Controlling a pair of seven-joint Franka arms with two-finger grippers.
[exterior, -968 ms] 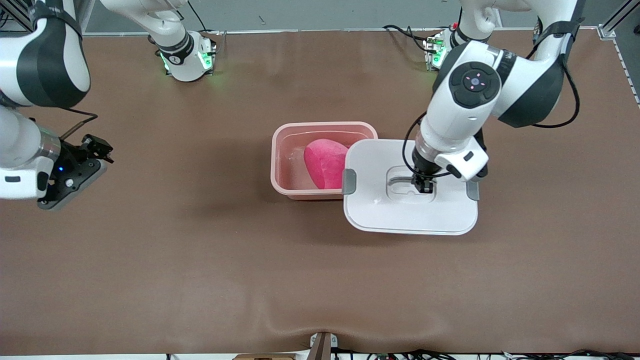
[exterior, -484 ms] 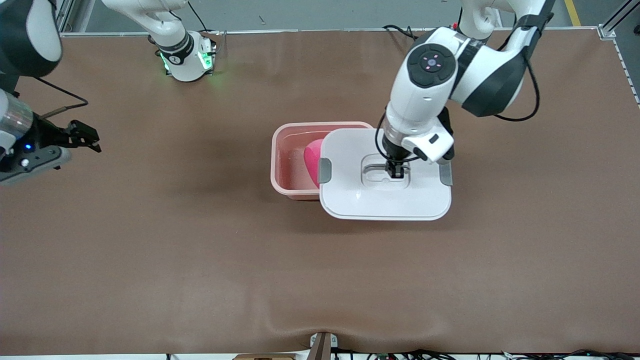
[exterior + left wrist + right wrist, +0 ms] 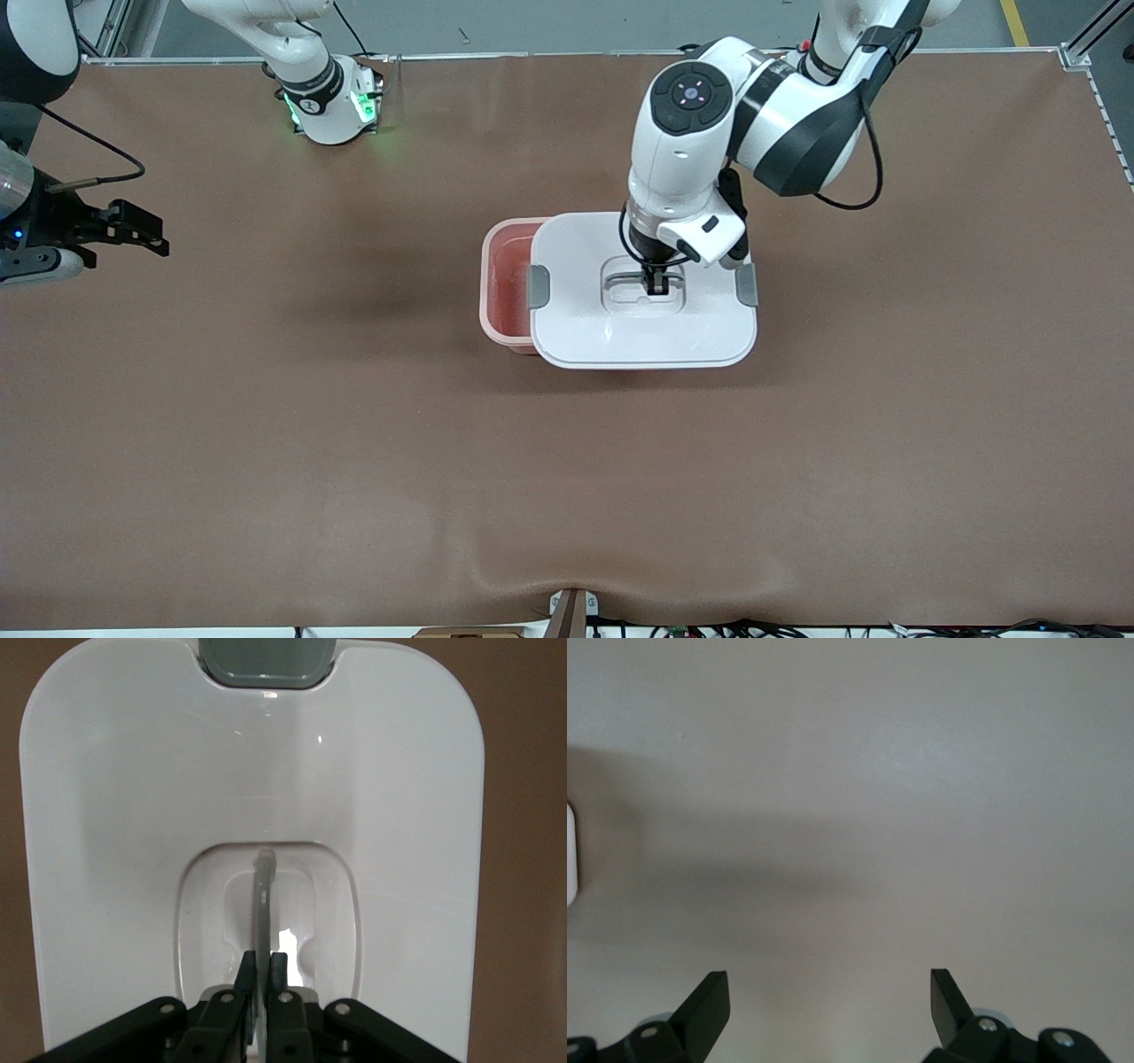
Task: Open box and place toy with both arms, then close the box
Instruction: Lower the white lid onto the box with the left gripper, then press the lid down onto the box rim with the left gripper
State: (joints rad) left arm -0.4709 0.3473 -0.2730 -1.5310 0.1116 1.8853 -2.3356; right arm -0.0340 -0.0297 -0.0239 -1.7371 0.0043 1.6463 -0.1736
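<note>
White plastic, rounded-rectangular, with a recessed centre handle and two grey side clips, the lid (image 3: 644, 306) hangs from the left gripper (image 3: 656, 285), whose jaws are pinched tight on the thin handle bar (image 3: 263, 904) in the recess. The lid sits over most of the translucent pink plastic box (image 3: 505, 283), which rests on the brown table (image 3: 354, 425) near its middle. Only the strip of the box toward the right arm's end of the table shows; the rest is covered. The pink plush toy is not visible from any view, presumably hidden under the lid inside the box.

What the coming move turns on, I judge, is the offset: the lid's long axis runs parallel to the box's, along the table's length, but the lid lies displaced toward the left arm's end and slightly nearer the front camera. It needs to travel toward the right arm's end before lowering so the clips meet the rim.

Well apart, at the table's edge on its own end, the right gripper (image 3: 133, 229) waits with jaws spread wide, holding nothing.
</note>
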